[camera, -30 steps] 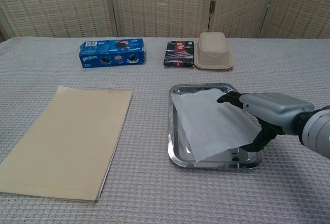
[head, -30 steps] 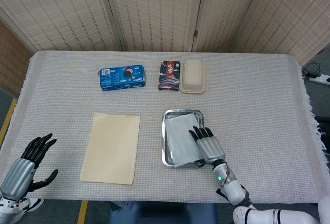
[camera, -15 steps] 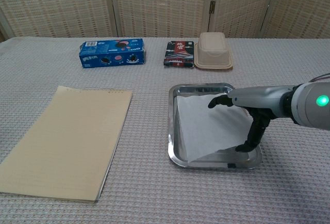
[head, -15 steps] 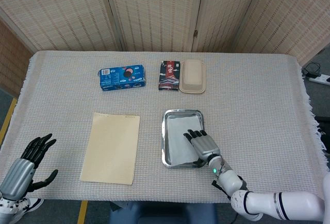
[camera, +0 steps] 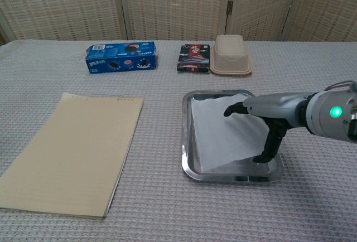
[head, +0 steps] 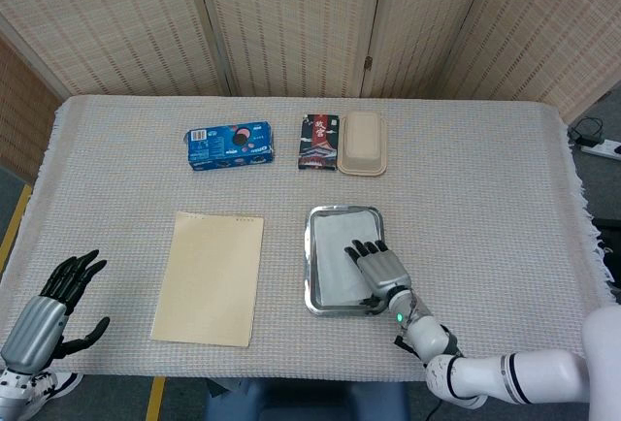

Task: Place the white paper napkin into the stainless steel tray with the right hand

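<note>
- The white paper napkin (camera: 223, 130) lies inside the stainless steel tray (camera: 187, 141), lower centre of the chest view, covering most of the tray floor. Its long axis runs from the tray's far edge toward the near one; the near right corner looks slightly lifted off the metal.
- The right hand (camera: 262, 116) sits directly over the napkin's right side, so the paper lies below and to the left of it. Its fingers (camera: 231, 110) reach out flat toward the tray's middle while the thumb points down to the tray's near right corner. Whether the paper is pinched or only pressed down, I cannot tell; the head view shows the right hand (head: 376, 268) lying palm-down on the sheet.
- The coming move turns on this: the hand is above the sheet, so lifting straight up should free it, if nothing is pinched.
- The left hand (head: 53, 307) hangs open off the lower left table edge, well apart from the tray, holding nothing.
- Against a second ago, the napkin has sunk from overhanging the tray's near right rim to lying within it, and the right hand has moved slightly left.
- Outward: a tan notepad (camera: 72, 150) left of the tray; a blue cookie box (camera: 120, 57), dark packet (camera: 193, 58) and beige lidded container (camera: 231, 54) along the far side.
</note>
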You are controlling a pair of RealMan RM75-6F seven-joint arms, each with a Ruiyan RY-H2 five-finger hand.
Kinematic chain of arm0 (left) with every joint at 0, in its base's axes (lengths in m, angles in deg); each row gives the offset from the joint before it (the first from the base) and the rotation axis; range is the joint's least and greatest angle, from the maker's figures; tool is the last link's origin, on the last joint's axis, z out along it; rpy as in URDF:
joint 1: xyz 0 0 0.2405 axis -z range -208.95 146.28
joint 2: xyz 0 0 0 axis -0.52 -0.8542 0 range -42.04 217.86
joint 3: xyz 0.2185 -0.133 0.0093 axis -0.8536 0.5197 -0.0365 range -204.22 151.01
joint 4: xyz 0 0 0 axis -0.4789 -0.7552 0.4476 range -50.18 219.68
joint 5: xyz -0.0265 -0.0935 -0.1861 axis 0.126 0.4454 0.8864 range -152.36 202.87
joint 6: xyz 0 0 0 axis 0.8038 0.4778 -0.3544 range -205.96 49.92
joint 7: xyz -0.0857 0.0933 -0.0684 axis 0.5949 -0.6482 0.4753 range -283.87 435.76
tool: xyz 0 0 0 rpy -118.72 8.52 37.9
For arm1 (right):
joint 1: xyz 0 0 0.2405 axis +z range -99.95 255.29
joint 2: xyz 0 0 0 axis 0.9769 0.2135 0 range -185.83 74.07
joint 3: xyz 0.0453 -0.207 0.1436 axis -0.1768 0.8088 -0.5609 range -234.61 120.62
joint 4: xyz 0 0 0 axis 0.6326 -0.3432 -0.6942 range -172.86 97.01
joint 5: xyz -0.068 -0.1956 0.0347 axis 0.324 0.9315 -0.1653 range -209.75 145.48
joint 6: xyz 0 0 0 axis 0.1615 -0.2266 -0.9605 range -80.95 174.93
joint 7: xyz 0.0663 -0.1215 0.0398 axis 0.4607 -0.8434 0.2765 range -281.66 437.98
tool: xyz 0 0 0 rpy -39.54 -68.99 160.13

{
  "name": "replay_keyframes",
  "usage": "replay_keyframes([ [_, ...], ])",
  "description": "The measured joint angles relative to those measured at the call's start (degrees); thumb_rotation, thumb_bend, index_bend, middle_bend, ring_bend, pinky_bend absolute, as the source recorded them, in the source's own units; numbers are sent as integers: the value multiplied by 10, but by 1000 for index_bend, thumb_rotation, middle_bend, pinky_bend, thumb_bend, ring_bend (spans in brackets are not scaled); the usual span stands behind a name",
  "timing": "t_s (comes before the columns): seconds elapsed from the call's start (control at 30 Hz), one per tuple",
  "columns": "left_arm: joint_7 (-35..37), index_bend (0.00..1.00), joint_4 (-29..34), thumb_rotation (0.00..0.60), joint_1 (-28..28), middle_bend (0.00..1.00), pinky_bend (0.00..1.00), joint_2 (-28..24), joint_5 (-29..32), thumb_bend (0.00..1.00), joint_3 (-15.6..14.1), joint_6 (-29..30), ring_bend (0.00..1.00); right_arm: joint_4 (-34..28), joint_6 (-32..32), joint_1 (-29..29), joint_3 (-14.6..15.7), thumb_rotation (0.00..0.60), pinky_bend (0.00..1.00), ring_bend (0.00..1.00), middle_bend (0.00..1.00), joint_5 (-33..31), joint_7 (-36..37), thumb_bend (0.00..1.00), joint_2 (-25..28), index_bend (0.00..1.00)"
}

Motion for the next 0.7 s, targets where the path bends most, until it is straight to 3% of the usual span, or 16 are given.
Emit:
replay_keyframes([
  [0.3, 6, 0, -1, 600, 1, 0, 0, -1, 2, 419, 0, -2, 0, -4, 15, 34, 6, 600, 0, 0, 0, -37, -16, 306, -8, 0],
  [0.53, 0, 0, 2, 600, 2, 0, 0, 0, -2, 419, -2, -4, 0, -10, -14, 56, 4, 600, 0, 0, 0, -105, -3, 306, 2, 0],
  [0.7, 2, 0, 3, 600, 1, 0, 0, -1, -2, 419, -2, -2, 0, -18, -19, 62, 7, 600, 0, 0, 0, -104, 15, 306, 11, 0],
])
